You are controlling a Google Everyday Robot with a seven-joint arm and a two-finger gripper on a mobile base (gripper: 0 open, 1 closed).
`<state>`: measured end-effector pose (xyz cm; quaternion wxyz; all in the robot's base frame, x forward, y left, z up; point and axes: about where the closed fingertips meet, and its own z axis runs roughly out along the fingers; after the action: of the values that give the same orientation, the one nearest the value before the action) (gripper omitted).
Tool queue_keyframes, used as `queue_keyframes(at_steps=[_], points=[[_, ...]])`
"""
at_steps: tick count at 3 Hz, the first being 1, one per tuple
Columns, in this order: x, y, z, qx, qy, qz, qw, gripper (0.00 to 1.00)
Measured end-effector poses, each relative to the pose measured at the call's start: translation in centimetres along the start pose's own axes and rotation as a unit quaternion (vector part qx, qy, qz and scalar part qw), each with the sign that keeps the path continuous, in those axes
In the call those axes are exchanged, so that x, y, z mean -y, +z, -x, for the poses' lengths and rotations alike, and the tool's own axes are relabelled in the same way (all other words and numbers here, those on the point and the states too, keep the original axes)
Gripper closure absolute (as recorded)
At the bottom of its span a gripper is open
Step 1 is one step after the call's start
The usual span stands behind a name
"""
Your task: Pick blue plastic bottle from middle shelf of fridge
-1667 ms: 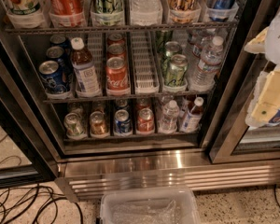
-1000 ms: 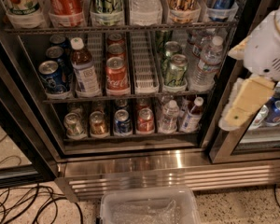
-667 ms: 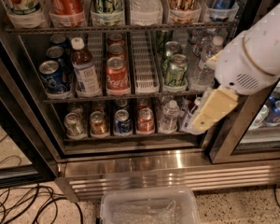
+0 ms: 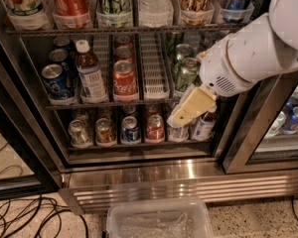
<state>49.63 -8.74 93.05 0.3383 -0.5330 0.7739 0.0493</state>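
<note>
The blue plastic bottle (image 4: 89, 74), with white cap, dark brown liquid and a blue-and-white label, stands upright on the middle shelf (image 4: 109, 103) of the fridge (image 4: 35, 128), between the blue cans (image 4: 56, 82) and the red cans (image 4: 124, 76). Green cans (image 4: 185, 71) stand further right, beyond an empty white lane tray (image 4: 154, 68). My gripper (image 4: 178, 118), on a white arm (image 4: 248, 53) reaching in from the right, hangs in front of the lower rack's right end. It is below and to the right of the bottle, well apart from it.
Tall drink cans and a water bottle fill the rack above; small cans (image 4: 130, 130) line the rack below. A steel base grille (image 4: 188, 185) runs under the shelves. A clear plastic bin (image 4: 159, 221) sits on the floor in front, cables (image 4: 30, 217) at the left. A second cooler section (image 4: 288, 118) is at the right.
The arm has swung in from the right edge, leftward and down across the fridge front. It now covers the right end of the middle shelf. The drinks have not moved.
</note>
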Motion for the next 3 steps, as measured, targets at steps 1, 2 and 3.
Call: queue_keyframes(at_steps=[1,2,3], points=[[0.0,0.0,0.0,0.000,0.000,0.000,1.0000,0.00],[-0.1,0.2,0.4,0.009,0.001,-0.002,1.0000,0.00],[-1.6,2.1,1.2,0.045,0.034,-0.001,0.9984,0.00]])
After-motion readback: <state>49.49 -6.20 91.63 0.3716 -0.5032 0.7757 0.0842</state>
